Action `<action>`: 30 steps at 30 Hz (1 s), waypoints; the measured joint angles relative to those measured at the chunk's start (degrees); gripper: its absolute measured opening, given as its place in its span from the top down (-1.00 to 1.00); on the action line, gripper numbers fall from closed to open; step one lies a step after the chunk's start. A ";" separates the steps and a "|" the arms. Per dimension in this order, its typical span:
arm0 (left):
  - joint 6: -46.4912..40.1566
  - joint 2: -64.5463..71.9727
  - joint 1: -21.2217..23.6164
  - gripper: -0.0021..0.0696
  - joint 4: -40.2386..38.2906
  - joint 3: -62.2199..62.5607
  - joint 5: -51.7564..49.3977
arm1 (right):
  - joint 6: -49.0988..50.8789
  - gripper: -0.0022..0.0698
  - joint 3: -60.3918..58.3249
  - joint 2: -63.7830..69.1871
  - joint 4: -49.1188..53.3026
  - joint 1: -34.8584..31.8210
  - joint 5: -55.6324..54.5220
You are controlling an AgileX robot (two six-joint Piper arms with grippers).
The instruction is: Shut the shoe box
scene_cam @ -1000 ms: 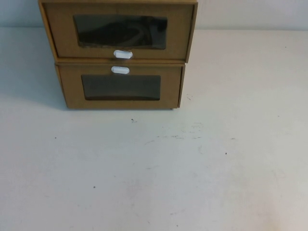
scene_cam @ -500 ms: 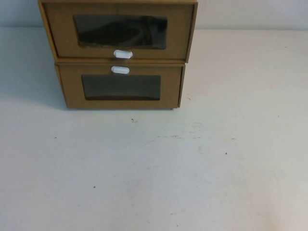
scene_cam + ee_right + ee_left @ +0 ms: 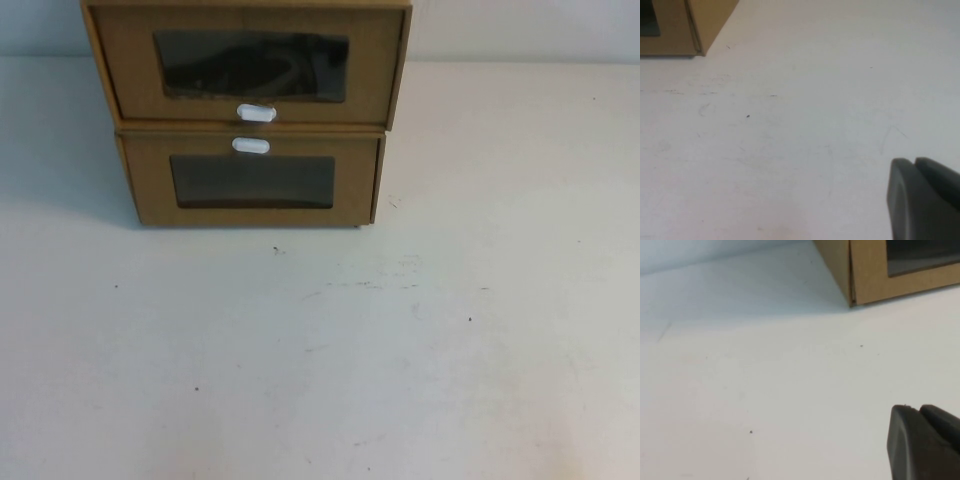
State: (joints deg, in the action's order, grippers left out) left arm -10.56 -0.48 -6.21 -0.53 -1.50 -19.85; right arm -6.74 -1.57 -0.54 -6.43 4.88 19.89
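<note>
Far left on my table (image 3: 450, 350), the shoe box (image 3: 380, 70) sits atop its twin (image 3: 150, 180).
Left gripper (image 3: 925, 445) and right gripper (image 3: 922, 200) hang low over bare tabletop, well short of the boxes; whether either claw is apart or together I cannot tell.

We see our left gripper (image 3: 925, 442) only in its wrist view, hovering low over the table; likewise our right gripper (image 3: 922, 197), also hovering.

Right gripper (image 3: 925, 200) over table (image 3: 805, 125), well short of the boxes.
</note>
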 joint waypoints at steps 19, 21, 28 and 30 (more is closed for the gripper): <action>3.38 -0.13 1.10 0.95 1.60 0.00 -0.47 | -0.13 0.97 0.00 0.00 0.00 0.00 0.00; 3.38 -0.13 1.10 0.95 1.60 0.00 -0.47 | -0.13 0.97 0.00 0.00 0.00 0.00 0.00; 3.38 -0.13 1.10 0.95 1.60 0.00 -0.47 | -0.13 0.97 0.00 0.00 0.00 0.00 0.00; 3.38 -0.13 1.10 0.95 1.60 0.00 -0.47 | -0.13 0.97 0.00 0.00 0.00 0.00 0.00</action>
State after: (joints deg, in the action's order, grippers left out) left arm -7.18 -0.61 -5.11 1.07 -1.50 -20.32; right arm -6.88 -1.57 -0.54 -6.43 4.88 19.89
